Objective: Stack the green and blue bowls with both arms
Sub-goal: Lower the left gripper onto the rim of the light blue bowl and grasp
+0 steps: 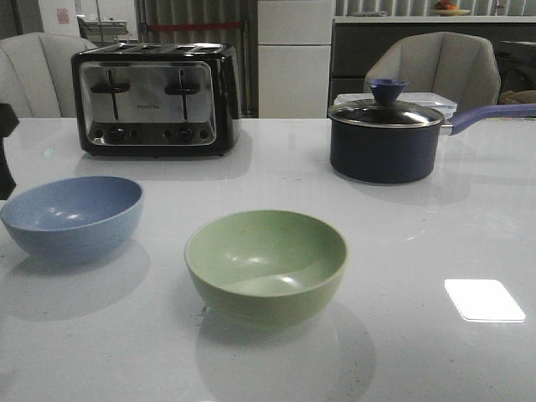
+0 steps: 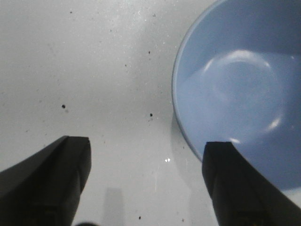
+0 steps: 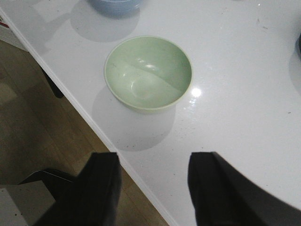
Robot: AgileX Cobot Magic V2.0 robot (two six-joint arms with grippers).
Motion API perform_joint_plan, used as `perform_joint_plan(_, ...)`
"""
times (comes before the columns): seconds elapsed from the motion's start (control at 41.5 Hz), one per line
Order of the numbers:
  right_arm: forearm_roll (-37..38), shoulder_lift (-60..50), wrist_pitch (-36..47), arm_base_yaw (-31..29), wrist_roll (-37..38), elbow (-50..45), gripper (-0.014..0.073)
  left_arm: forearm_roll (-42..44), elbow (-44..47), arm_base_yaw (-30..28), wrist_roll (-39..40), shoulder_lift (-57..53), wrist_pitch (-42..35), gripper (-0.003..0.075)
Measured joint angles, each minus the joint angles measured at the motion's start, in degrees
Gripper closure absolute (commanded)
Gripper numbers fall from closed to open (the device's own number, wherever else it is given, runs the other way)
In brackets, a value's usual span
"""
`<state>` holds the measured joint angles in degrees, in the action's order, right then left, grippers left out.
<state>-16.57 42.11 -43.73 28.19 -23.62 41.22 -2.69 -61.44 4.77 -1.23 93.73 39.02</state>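
Observation:
The dusty blue bowl (image 1: 71, 216) sits upright at the left of the white table. The sage green bowl (image 1: 265, 264) sits upright at the front centre, apart from it. In the left wrist view my left gripper (image 2: 146, 155) is open and empty above bare table, beside the blue bowl (image 2: 240, 94); one finger (image 2: 235, 183) overlaps its rim. In the right wrist view my right gripper (image 3: 153, 162) is open and empty, high over the table's front edge, with the green bowl (image 3: 148, 73) ahead of it. The blue bowl (image 3: 115, 5) shows beyond it.
A black and chrome toaster (image 1: 155, 99) stands at the back left. A dark navy lidded saucepan (image 1: 385, 138) with a long handle stands at the back right. A bit of the left arm (image 1: 5, 151) shows at the far left. The table edge (image 3: 94, 127) borders wooden floor.

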Motion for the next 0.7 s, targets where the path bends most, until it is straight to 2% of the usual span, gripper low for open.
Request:
perform_joint_plan(0.362, 0.0, 0.0, 0.0, 0.0, -0.1, 0.0, 0.0148, -0.7, -6.8, 0.6, 0.0, 10.2, -1.0, 0.0191)
perform_joint_plan(0.506, 0.0, 0.0, 0.0, 0.0, -0.1, 0.0, 0.0148, -0.8, -7.0, 1.5, 0.0, 11.9, -1.7, 0.0287)
perform_joint_plan(0.699, 0.0, 0.0, 0.0, 0.0, -0.1, 0.0, 0.0148, -0.9, -7.0, 2.1, 0.0, 12.3, -1.9, 0.0463)
